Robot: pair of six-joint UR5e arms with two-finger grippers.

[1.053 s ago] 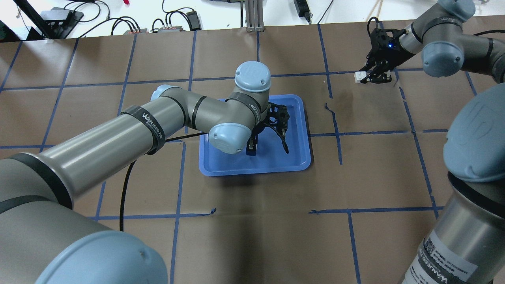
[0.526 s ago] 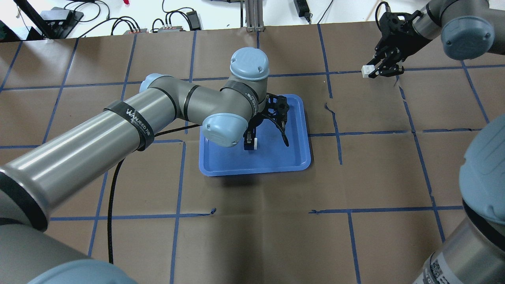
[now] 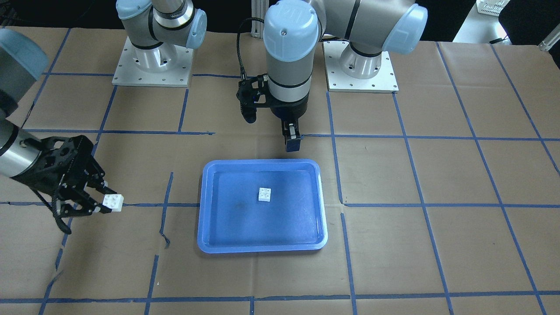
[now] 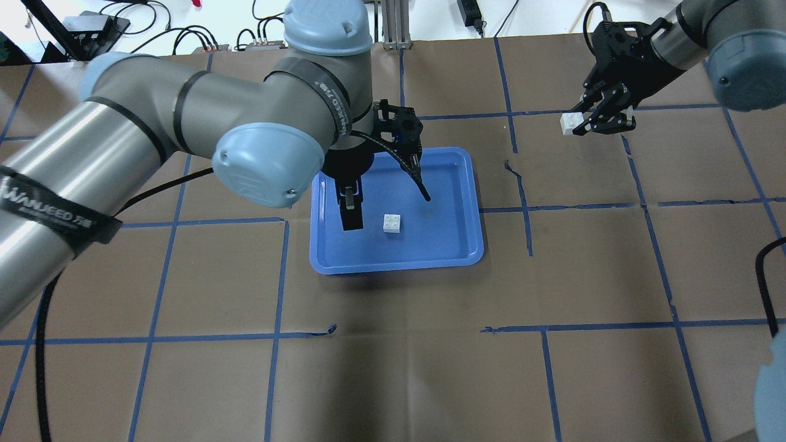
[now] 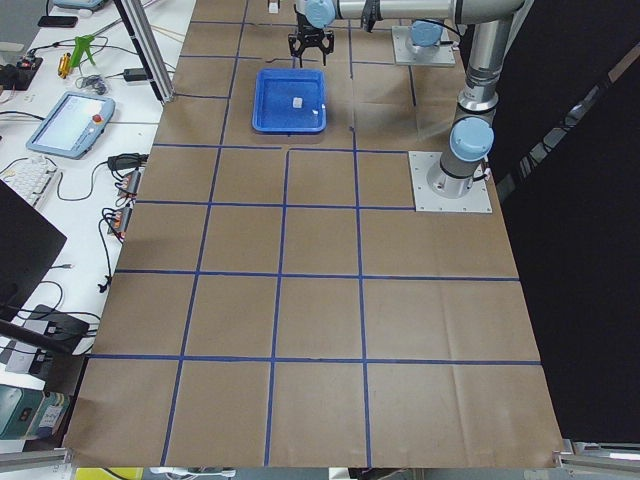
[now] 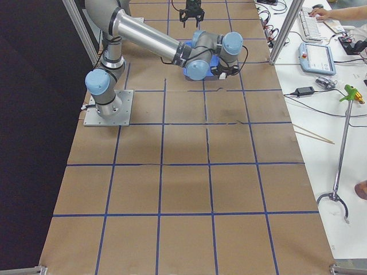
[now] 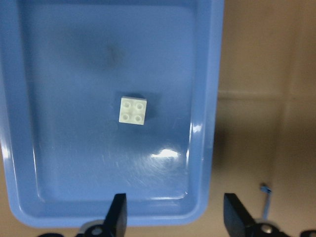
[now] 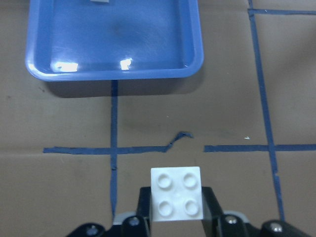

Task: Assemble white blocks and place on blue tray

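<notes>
Left gripper (image 7: 175,218), jaws spread wide and empty, has lifted clear, leaving one white block (image 4: 393,224) studs-up in the blue tray (image 4: 457,245) at mid-desk; right gripper (image 4: 586,123) pinches the second white block (image 4: 570,123) to the right of the tray, so stacking looks next.

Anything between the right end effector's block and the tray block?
Nothing on the table between the right end effector, holding a white block, and the blue tray. But the left end effector hangs open over the tray, near the tray block; it may crowd the approach.
</notes>
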